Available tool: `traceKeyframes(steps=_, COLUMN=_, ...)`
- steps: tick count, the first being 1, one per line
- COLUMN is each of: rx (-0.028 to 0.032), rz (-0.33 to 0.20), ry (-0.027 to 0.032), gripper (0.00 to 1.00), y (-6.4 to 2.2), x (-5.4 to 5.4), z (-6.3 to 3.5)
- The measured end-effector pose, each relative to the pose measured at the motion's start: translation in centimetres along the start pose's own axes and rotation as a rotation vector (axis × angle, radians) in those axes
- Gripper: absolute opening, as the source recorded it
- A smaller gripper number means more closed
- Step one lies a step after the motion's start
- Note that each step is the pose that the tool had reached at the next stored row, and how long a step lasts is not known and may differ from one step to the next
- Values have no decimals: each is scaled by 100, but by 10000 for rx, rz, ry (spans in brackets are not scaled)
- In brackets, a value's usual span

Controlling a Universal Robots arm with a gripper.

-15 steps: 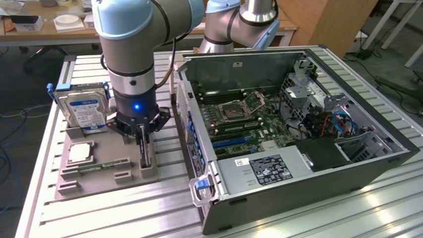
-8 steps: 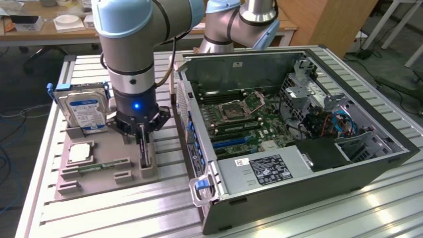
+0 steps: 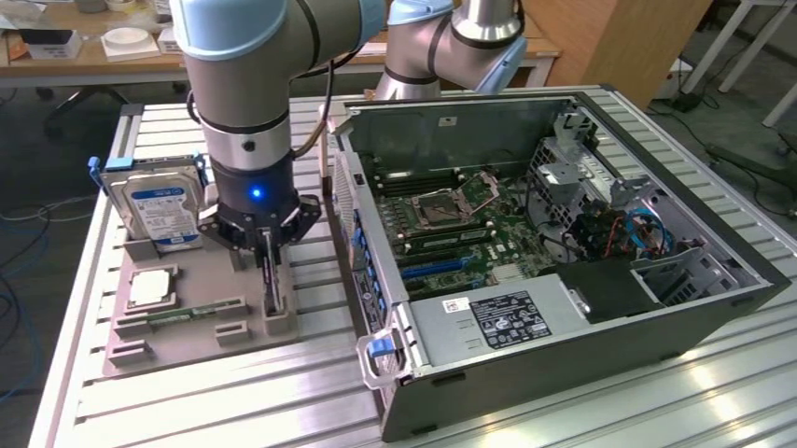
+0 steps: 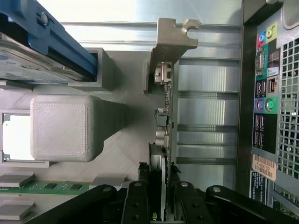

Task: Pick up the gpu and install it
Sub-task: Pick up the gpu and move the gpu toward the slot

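1. A slotted aluminium table (image 3: 187, 415) is carrying a grey parts tray (image 3: 187, 353) on the exterior view's left. An open computer case (image 3: 697, 313) is lying on its right, and desks are standing behind.
2. The gpu (image 3: 271, 285) is standing on edge in a slotted holder on the tray's case-side part. It is near the hard drive (image 3: 162, 210) and the memory stick (image 3: 193, 315), and across a strip of bare table from the case wall.
3. The gripper (image 3: 268, 247) is hanging straight over the card. In the wrist view its 2 fingers (image 4: 138, 200) are pressing on opposite faces, so it is clamping the gpu along its upper edge.
4. The card's lower edge is appearing to sit in the holder. Whether it is coming free of the slot I cannot tell.
5. As a judgement, the card is looking light, thin and stiff, but fragile. Small parts are lining the green board, and its contact edge is not tolerating scraping.
6. The silver bracket (image 4: 174, 37) is sitting at 1 end, apart from the fingers, and is probably making that end heavier. A squeeze on the flat faces is suiting it best, since a hold far off centre is risking a tilt.
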State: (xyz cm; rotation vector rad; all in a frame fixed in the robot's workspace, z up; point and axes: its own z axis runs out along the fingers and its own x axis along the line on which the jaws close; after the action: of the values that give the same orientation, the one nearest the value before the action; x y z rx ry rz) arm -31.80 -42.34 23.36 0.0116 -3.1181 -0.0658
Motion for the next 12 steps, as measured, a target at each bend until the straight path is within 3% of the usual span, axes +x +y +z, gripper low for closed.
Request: traceKeyframes(steps=12, rx=10, rz=-1, ry=1, gripper=26, y=34, x=0, z=0)
